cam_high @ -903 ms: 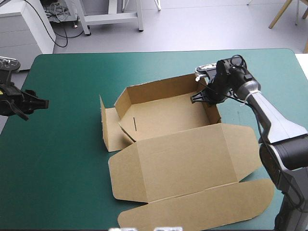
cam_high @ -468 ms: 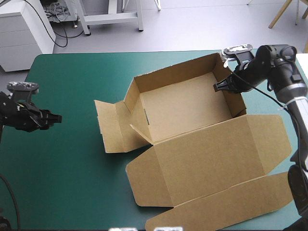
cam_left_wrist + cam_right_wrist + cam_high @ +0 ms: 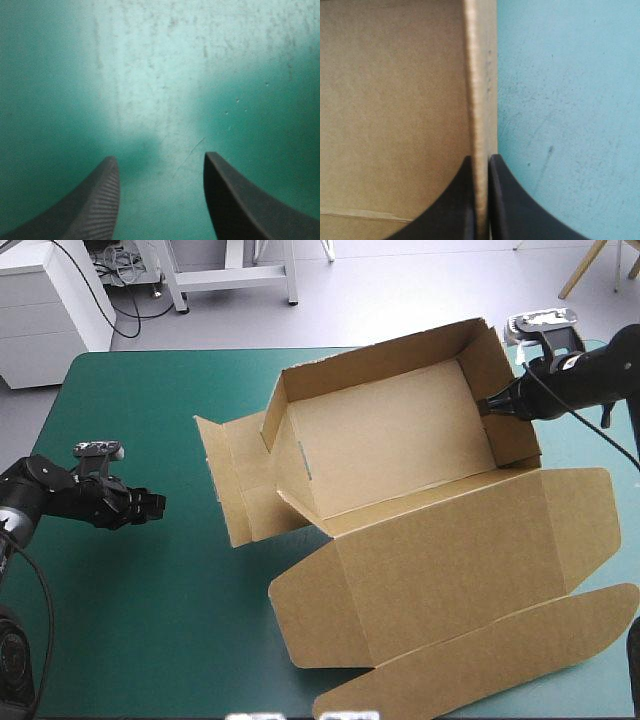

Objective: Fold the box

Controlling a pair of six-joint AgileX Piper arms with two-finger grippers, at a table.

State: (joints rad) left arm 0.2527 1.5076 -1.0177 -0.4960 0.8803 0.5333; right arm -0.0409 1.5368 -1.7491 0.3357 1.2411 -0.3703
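The left third of the desk [image 3: 110, 410] is bare teal-green cover from far edge to near edge. The left tool [image 3: 158, 505] hangs over it with fingers apart and only cover ahead. To its right the way is barred by the box [image 3: 380, 440]: a side flap [image 3: 232, 480] juts out first, then the raised walls. The tray is clear from above. The lid [image 3: 440, 570] lies spread over the near right part of the desk. Beyond the right wall is a narrow strip of cover, taken by the right tool [image 3: 486, 406], pinched on that wall.
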